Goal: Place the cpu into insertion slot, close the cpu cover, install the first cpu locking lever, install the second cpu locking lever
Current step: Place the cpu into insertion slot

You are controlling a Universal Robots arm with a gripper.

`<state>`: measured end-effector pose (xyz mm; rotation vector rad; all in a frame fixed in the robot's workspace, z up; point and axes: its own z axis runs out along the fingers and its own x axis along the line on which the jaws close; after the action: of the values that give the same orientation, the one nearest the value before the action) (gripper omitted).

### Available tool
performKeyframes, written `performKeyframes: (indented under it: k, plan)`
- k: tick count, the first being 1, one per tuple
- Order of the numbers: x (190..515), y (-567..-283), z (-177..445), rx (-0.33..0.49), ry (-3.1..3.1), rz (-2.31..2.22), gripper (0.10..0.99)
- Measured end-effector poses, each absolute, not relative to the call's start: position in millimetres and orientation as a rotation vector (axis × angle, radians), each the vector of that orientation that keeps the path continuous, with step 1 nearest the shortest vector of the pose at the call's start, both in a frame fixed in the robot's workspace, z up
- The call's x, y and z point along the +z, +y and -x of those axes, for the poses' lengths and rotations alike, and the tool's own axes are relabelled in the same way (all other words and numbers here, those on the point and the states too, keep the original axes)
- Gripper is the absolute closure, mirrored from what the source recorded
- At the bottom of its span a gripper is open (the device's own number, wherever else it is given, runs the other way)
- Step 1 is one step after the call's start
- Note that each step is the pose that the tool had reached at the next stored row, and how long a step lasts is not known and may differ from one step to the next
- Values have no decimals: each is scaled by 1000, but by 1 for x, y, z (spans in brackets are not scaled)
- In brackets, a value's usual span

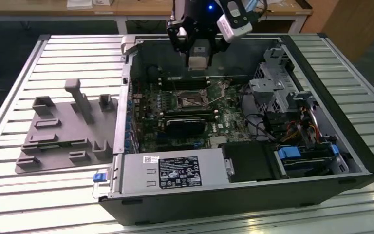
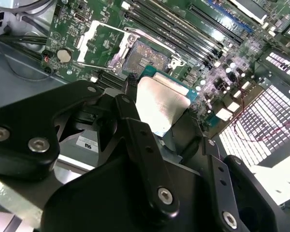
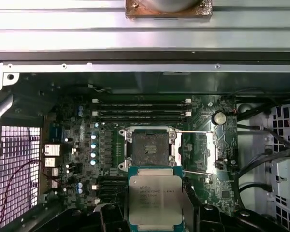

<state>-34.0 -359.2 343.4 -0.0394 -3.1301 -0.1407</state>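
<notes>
Slatted pale metal bench carries a black desktop tower case laid on its side with the panel off. This puts the green motherboard face up and open to access from above.

Item under work: the cpu, a small flat square chip with a pale silver-grey metal face. It is off the board, clamped by opposite edges in the black two-finger gripper. The edge grip leaves the metal face uncovered. In both wrist views the chip appears to be held flat, which I judge is meant to bring it down square.

In the exterior view the gripper hangs at upper centre of the frame, over the far side of the case. It is clear of the board.

The insertion slot, a small square black socket with a silvery rim, sits just above the middle of the exterior view. It is empty, with its dark contact field exposed.

The cpu cover, a thin silvery frame plate with a square window, is swung open to one side of the socket. The thin wire locking levers are released beside it, so nothing bars the socket.

Assessment: the placing step is in hand and none of the four steps is complete.

Surroundings:
- Long black memory slots lie just beside the socket.
- A silver power supply box occupies the lower centre of the exterior view.
- A grey moulded fixture tray rests on the bench at the exterior view's left, well apart from the work.
</notes>
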Motion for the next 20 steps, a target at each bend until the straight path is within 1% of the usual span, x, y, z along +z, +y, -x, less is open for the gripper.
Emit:
performKeyframes:
  k: [20]
  plan:
    - [320, -354, 34, -139, -3135, 39, 553]
